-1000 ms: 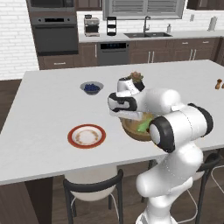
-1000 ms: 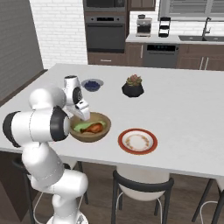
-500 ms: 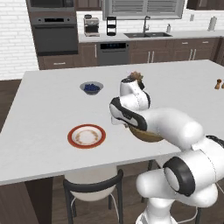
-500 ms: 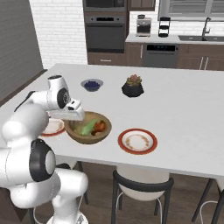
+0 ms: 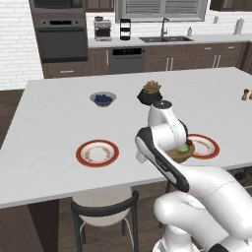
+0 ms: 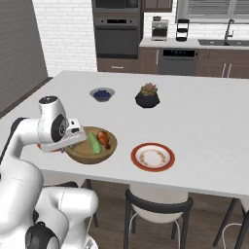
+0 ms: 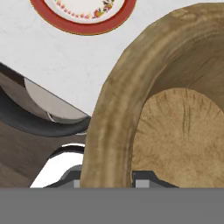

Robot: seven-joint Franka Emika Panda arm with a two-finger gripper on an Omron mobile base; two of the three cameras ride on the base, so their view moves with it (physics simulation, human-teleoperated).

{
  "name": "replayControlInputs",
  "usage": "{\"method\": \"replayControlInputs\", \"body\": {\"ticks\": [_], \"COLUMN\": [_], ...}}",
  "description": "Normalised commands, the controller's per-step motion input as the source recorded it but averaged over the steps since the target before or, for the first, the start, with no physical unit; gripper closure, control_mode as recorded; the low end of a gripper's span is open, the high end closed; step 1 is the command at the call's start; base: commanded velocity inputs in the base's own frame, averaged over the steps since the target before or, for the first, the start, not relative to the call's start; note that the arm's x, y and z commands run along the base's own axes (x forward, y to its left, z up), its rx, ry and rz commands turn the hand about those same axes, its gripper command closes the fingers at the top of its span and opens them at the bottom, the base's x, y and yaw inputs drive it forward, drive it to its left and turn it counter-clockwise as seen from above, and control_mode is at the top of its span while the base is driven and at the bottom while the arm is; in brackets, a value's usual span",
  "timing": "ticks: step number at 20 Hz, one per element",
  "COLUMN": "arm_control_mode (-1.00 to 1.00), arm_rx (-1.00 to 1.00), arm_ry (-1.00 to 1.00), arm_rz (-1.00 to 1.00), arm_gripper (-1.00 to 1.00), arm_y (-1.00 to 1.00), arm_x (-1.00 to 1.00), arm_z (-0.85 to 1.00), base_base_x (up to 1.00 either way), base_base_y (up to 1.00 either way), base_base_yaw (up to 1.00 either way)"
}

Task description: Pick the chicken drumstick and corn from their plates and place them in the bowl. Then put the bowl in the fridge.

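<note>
Now the gripper (image 7: 107, 181) is clenched on the bowl (image 6: 90, 146) rim; rigid wood (loaded: corn (image 6: 94, 143), drumstick (image 6: 102, 138)), so keep level.

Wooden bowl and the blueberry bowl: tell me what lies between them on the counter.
Nothing. In the right base view, bare white counter runs from the wooden bowl to the blueberry bowl; the plant pot stands off to the side.
</note>
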Motion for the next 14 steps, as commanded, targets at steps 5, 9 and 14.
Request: {"method": "replayControlInputs", "body": {"ticks": [5, 9, 14], "arm_control_mode": [-1.00, -1.00, -1.00], "arm_rx": [-0.15, -0.15, -0.08], "arm_ry": [-0.12, -0.18, -0.10], "arm_rz": [0.75, 0.54, 0.24], "arm_gripper": [1.00, 1.00, 1.00], "arm_y": [0.00, -0.17, -0.14], "arm_x": [-1.00, -0.80, -0.52], "arm_z": [0.15, 0.21, 0.24], "base_base_x": [0.00, 0.00, 0.00], "base_base_y": [0.00, 0.00, 0.00], "base_base_yaw": [0.00, 0.00, 0.00]}}
